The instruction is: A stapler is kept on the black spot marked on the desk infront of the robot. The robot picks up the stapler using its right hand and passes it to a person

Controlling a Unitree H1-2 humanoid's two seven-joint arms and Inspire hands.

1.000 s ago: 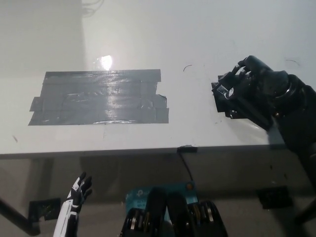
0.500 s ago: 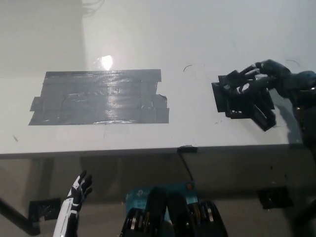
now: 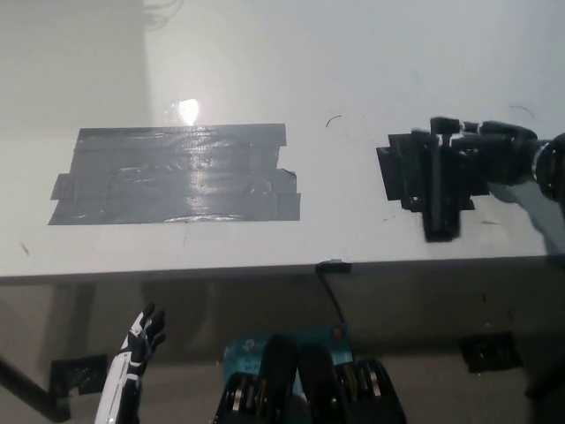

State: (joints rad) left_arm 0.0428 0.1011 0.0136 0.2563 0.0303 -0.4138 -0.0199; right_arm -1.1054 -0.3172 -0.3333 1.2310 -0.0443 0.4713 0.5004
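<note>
A big white desk [image 3: 265,79] is filling most of the view. A wide patch of grey tape [image 3: 177,174] is lying near its front edge, toward the left. A bright light spot [image 3: 187,110] is shining just above the tape. Under the front edge, a grey floor [image 3: 424,353] is showing.

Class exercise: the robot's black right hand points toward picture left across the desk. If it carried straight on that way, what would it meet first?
The stapler on the black spot: the right hand already reaches its upper end, though actual contact is unclear from above. Further left lies the grey tape patch.
</note>
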